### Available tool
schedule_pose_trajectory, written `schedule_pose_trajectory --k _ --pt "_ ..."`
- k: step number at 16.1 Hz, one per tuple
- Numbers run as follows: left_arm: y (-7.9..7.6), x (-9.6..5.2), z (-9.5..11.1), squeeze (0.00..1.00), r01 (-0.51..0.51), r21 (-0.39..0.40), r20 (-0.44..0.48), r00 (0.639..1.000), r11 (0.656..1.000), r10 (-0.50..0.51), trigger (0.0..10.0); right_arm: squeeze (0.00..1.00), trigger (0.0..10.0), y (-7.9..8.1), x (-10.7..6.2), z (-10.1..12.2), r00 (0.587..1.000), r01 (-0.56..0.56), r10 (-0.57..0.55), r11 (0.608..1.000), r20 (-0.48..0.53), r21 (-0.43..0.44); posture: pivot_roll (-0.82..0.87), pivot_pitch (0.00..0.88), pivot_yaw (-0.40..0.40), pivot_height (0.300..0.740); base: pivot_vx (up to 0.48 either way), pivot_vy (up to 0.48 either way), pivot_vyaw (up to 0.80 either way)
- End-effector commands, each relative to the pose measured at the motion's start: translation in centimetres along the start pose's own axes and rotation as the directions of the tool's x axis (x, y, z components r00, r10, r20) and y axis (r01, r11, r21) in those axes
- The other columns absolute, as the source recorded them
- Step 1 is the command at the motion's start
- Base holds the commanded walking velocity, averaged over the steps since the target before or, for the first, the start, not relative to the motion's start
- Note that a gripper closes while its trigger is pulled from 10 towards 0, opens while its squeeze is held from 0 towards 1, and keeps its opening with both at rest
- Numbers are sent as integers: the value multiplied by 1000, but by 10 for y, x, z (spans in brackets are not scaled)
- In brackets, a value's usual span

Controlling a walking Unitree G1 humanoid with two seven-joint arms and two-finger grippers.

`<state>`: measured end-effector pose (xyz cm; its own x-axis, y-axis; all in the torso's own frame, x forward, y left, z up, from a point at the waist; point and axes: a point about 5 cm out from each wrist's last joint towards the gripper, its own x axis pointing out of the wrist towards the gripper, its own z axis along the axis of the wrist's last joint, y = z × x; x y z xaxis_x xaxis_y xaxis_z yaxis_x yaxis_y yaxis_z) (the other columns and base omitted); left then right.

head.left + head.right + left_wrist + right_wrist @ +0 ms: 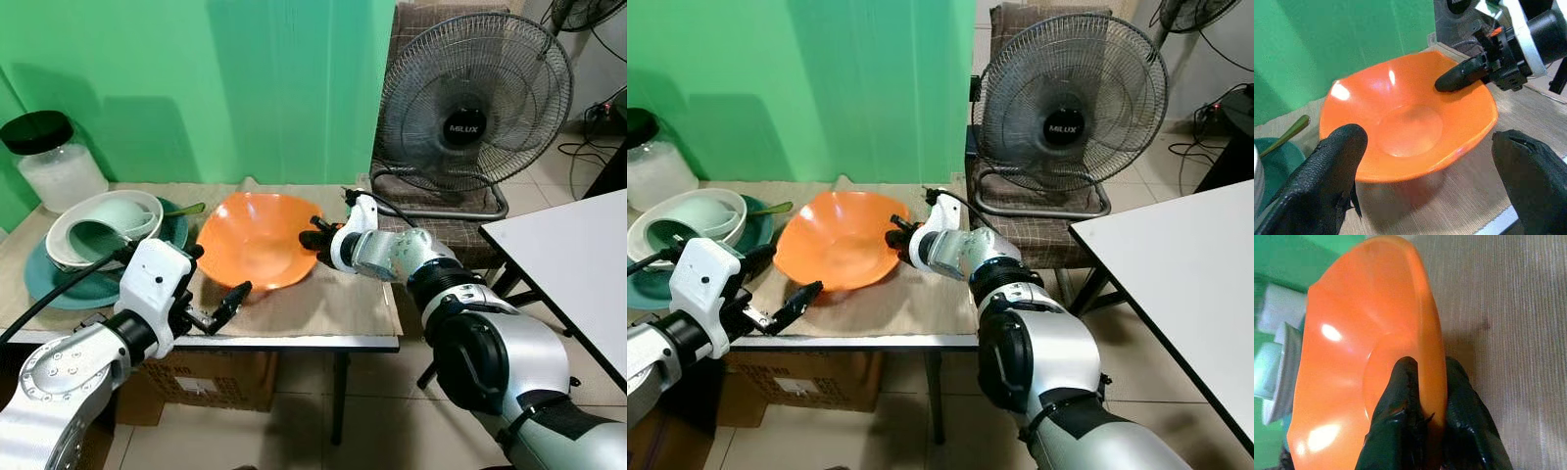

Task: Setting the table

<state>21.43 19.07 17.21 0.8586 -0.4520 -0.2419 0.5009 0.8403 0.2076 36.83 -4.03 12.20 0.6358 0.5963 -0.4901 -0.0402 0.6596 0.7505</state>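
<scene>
Left gripper [211, 294]: nearest the camera, at the table's front edge, fingers spread wide and holding nothing; the orange bowl sits just beyond the gap between them.
Right gripper [318, 238]: reaches in from the right and is clamped on the bowl's right rim, one finger [1398, 396] inside the bowl and the other under its outer wall.
Orange bowl [257, 238]: in the middle of the table, tipped up so its opening faces the front and left; its lower rim is close to the mat; nothing inside it.
Table edge [294, 342]: a pale strip runs along the front; the left gripper hangs just over it.
Open room: bare mat lies in front of the bowl and to its right, up to the table's right edge.
Stack of dishes [103, 227]: at the table's left end, a white bowl with a pale green one tilted inside it, on a dark teal plate [59, 284]; a green spoon handle [184, 209] sticks out toward the orange bowl.
Jar [54, 159]: black lid, behind the stack, against the wall.
Mat [343, 299]: woven, tan, covering the tabletop.
Cardboard box [211, 382]: on the floor under the table.
Room: green wall [216, 88] behind; a fan standing on a brown chair on the right; a white table [568, 264] at far right; tiled floor.
</scene>
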Motion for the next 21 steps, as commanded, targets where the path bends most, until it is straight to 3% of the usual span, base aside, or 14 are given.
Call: schedule_pose_trajectory --k 1,2,4,19,20,21 --pt "4 1 2 635 -19 13 9 1000 1000 19 10000 0 0 18 -5 21 991 -98 96 995 95 11 -12 0 10 740 0 0 0" --pt "5 0 4 635 -33 10 24 999 999 33 10000 0 0 24 -11 36 969 -161 161 987 187 -16 -10 0 8 740 0 0 0" --pt "6 0 6 635 -44 9 37 998 999 43 10000 0 0 28 -17 50 952 -180 190 982 240 -62 -8 0 6 740 0 0 0" --pt "6 0 6 635 -44 9 37 998 999 43 10000 0 0 28 -17 50 952 -180 190 982 240 -62 -8 0 6 740 0 0 0" --pt "6 0 7 635 -47 9 44 998 999 47 10000 0 0 30 -22 57 943 -184 201 979 265 -85 -7 0 6 740 0 0 0" --pt "5 4 16 631 -66 4 79 995 998 66 10000 0 10000 9 -41 61 933 -59 147 963 328 -263 -30 0 35 740 0 0 0"
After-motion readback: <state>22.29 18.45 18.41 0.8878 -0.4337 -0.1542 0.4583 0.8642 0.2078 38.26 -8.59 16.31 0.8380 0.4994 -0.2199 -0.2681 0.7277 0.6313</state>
